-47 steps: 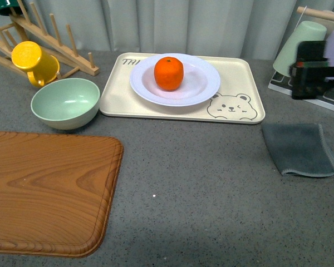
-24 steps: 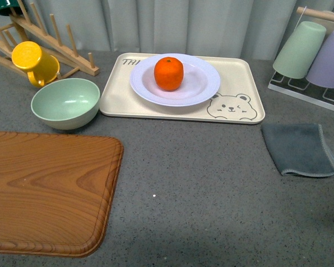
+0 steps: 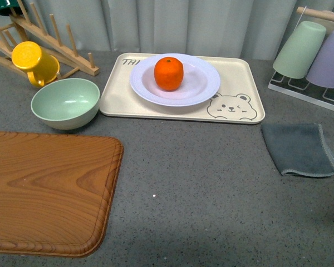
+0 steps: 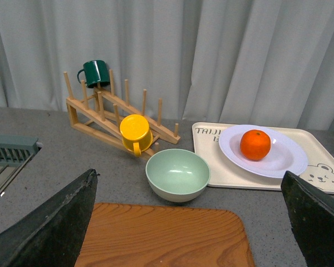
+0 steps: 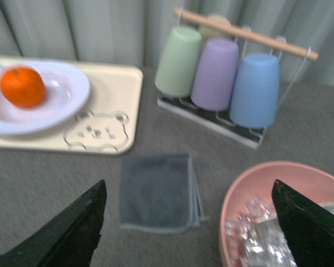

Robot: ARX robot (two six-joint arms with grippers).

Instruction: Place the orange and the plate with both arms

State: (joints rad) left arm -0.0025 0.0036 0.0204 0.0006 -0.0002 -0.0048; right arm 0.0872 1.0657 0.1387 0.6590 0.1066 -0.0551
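Note:
The orange (image 3: 168,73) rests in the middle of the white plate (image 3: 205,89), and the plate lies on a cream bear tray (image 3: 242,83) at the back of the counter. Both also show in the left wrist view, orange (image 4: 255,144) on plate (image 4: 286,161), and in the right wrist view, orange (image 5: 23,86) on plate (image 5: 67,97). Neither arm shows in the front view. My left gripper (image 4: 192,222) hangs open above the wooden board (image 4: 167,236), well short of the tray. My right gripper (image 5: 186,222) is open above the grey cloth (image 5: 158,192), holding nothing.
A mint-green bowl (image 3: 65,102) and yellow mug (image 3: 33,62) sit left of the tray by a wooden dish rack (image 3: 50,44). A cup rack (image 3: 309,53) stands at the back right. A pink basin (image 5: 278,211) with clear items lies beside the cloth (image 3: 300,149).
One second ago the right gripper showed at the far right of the front view, before the cups. It has since drawn out of that view. Orange and plate have not moved.

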